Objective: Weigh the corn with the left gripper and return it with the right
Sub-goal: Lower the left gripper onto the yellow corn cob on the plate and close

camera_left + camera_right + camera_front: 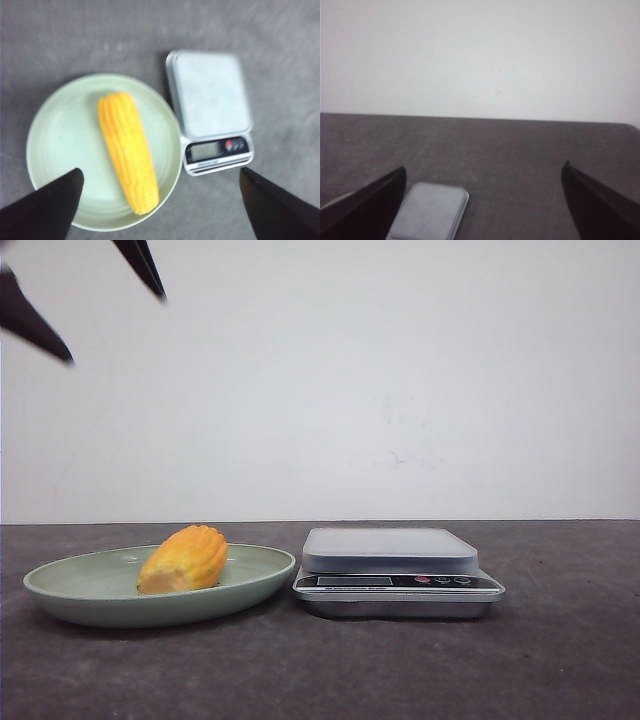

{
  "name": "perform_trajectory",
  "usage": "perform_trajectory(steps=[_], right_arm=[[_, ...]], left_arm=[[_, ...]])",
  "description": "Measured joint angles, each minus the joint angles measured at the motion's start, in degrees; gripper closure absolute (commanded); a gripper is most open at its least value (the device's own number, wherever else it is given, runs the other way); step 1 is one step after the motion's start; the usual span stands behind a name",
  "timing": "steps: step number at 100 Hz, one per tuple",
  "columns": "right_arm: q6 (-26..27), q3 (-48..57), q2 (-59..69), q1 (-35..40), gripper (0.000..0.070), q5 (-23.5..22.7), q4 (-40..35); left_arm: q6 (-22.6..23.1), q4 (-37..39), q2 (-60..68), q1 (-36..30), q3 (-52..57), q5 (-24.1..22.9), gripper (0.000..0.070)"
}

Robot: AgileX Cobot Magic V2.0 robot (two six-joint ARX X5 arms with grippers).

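One corn [128, 152] cob lies in one pale green plate [52, 130], below the left gripper [160, 200], whose two dark fingers [47, 202] are spread wide and hold nothing. One silver scale [210, 107] sits just beside the plate; its display writing is unreadable. Right gripper [482, 205] is likewise spread apart and holds nothing, with the scale's edge by one finger.

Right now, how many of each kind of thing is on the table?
Yellow-orange corn cob: 1
Pale green round plate: 1
Silver kitchen scale with a flat grey platform: 1
Total: 3
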Motion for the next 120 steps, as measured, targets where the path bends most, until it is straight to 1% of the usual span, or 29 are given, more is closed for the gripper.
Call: perform_trajectory(steps=[15, 25, 46, 61, 78, 80, 82, 84, 87, 90, 96, 97, 100, 120], right_arm=[[0.35, 0.0, 0.0, 0.0, 0.0075, 0.0, -3.37], [2.25, 0.0, 0.02, 0.0, 0.0075, 0.0, -4.96], [6.03, 0.0, 0.02, 0.0, 0.0077, -0.02, -5.07], [6.69, 0.0, 0.02, 0.0, 0.008, -0.02, -5.07], [7.39, 0.0, 0.02, 0.0, 0.008, -0.02, -5.09], [7.61, 0.0, 0.02, 0.0, 0.008, -0.02, -5.09], [7.74, 0.0, 0.02, 0.0, 0.008, -0.02, -5.09], [7.85, 0.0, 0.02, 0.0, 0.008, -0.02, -5.09], [8.0, 0.0, 0.02, 0.0, 0.008, -0.02, -5.09], [8.02, 0.0, 0.02, 0.0, 0.008, -0.02, -5.09], [8.15, 0.0, 0.02, 0.0, 0.008, -0.02, -5.09], [8.15, 0.0, 0.02, 0.0, 0.008, -0.02, -5.09], [8.17, 0.0, 0.02, 0.0, 0.008, -0.02, -5.09], [8.17, 0.0, 0.02, 0.0, 0.008, -0.02, -5.11]], left_arm=[[0.02, 0.0, 8.26, -1.66, 0.0, 0.0, 0.0116], [0.24, 0.0, 13.0, -2.58, 0.0, 0.0, 0.0116], [0.81, 0.63, 21.55, -4.66, 0.0, 0.0, 0.0116], [0.85, 2.01, 25.64, -5.7, 0.0, -0.02, 0.0116], [0.85, 3.43, 27.52, -6.8, 0.0, -0.42, 0.0121], [0.85, 3.58, 27.67, -7.02, 0.0, -1.07, 0.0135], [0.87, 3.74, 27.76, -7.15, 0.0, -1.57, 0.0167], [0.92, 3.93, 27.82, -7.26, 0.0, -2.1, 0.0213], [1.16, 4.24, 27.89, -7.45, 0.0, -2.97, 0.0302], [1.38, 4.48, 27.98, -7.61, 0.0, -3.85, 0.0421], [2.45, 4.59, 28.02, -7.8, 0.0, -4.52, 0.0689], [2.67, 4.59, 28.04, -7.82, 0.0, -4.55, 0.07], [3.3, 4.52, 28.04, -7.87, 0.0, -4.59, 0.0687], [8.07, 4.17, 28.04, -7.89, 0.11, -4.55, 0.0689]])
